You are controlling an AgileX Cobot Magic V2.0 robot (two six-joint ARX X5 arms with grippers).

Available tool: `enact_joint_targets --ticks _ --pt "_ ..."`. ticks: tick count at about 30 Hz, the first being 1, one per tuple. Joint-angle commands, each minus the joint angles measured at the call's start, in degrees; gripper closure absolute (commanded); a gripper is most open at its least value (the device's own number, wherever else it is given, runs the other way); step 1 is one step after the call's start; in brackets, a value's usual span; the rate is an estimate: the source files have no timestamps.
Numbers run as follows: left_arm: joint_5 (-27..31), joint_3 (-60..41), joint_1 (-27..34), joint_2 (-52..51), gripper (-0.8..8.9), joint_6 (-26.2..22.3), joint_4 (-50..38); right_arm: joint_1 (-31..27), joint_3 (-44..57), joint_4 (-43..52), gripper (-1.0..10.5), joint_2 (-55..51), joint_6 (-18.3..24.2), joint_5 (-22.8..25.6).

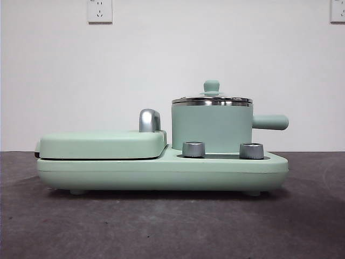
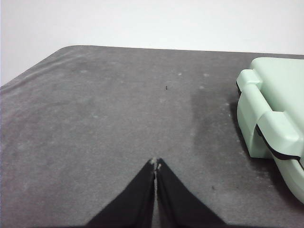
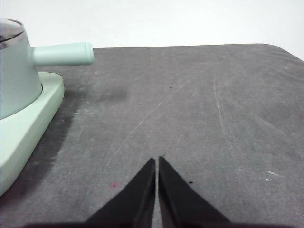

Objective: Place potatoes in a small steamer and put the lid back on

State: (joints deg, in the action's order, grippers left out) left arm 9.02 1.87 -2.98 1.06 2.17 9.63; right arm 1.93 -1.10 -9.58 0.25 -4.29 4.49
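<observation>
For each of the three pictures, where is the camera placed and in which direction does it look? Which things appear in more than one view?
Front view: low, at table height, looking level at the small steamer with the lid on it; no part of the robot shows.
Left wrist view: on the left arm, looking over the shut left gripper and the table; the griddle plate is beside it.
Right wrist view: on the right arm, looking over the shut right gripper; the steamer's side handle is nearby.
Shared: the steamer shows in the front and right wrist views, the griddle plate in the front and left wrist views.
</observation>
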Motion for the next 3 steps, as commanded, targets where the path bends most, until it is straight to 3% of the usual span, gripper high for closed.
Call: enact_joint_targets --ticks 1,3 --pt "0.0 -0.9 0.0 -0.1 8.08 0.1 -0.6 0.1 0.5 0.6 9.4 0.0 0.2 0.0" --pt "0.0 -0.9 0.0 -0.1 8.07 0.1 -0.6 0.1 0.5 0.6 9.4 0.0 0.2 0.0"
